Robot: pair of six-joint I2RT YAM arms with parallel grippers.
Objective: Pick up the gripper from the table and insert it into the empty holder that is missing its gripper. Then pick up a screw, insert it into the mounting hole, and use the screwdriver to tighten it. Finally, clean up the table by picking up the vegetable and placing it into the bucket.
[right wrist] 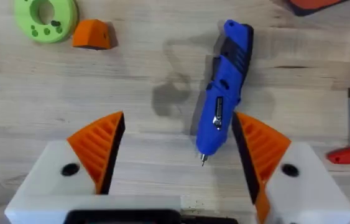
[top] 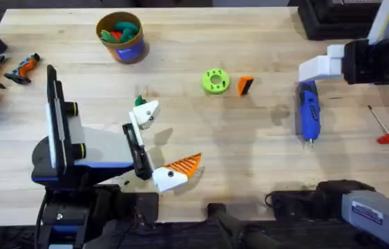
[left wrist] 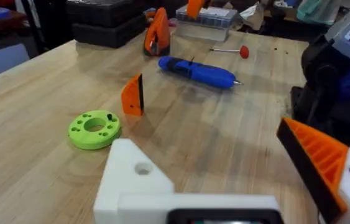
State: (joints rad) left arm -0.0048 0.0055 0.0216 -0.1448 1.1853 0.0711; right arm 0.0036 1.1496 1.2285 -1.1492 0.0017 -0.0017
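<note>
While the gripper (top: pixel 245 85) lies loose on the table (top: pixel 263 180), step one is not yet done: pick-up, then seating in the holder (top: pixel 147 113).

Item, gripper: orange wedge, black face, standing just beside the green disc (top: pixel 215 81), touched by nothing.

Item, holder: bare white finger base on the left gripper (top: pixel 166 138), mounting hole visible in the left wrist view. Its partner finger (top: pixel 182 166) carries an orange pad. Jaws spread wide, empty.

Item, right gripper (right wrist: pixel 178 155): both pads fitted, jaws apart, nothing held. It hovers over the blue screwdriver (top: pixel 308 114), whose tip sits between the fingers in the right wrist view.

Item, vegetable (top: pixel 139 101): dark green, on the table just beside the holder.

Item, bucket (top: pixel 120 36): at the far side, toy pieces already inside.

Item, red-handled tool (top: pixel 386 131): near the right edge, unused.

Judgement: the right arm stands over the wrong item for this step. Next move likely calls for shifting it from the screwdriver toward the wedge, descending with jaws open, and closing across the wedge's sides so the mating end stays free for the holder.
</note>
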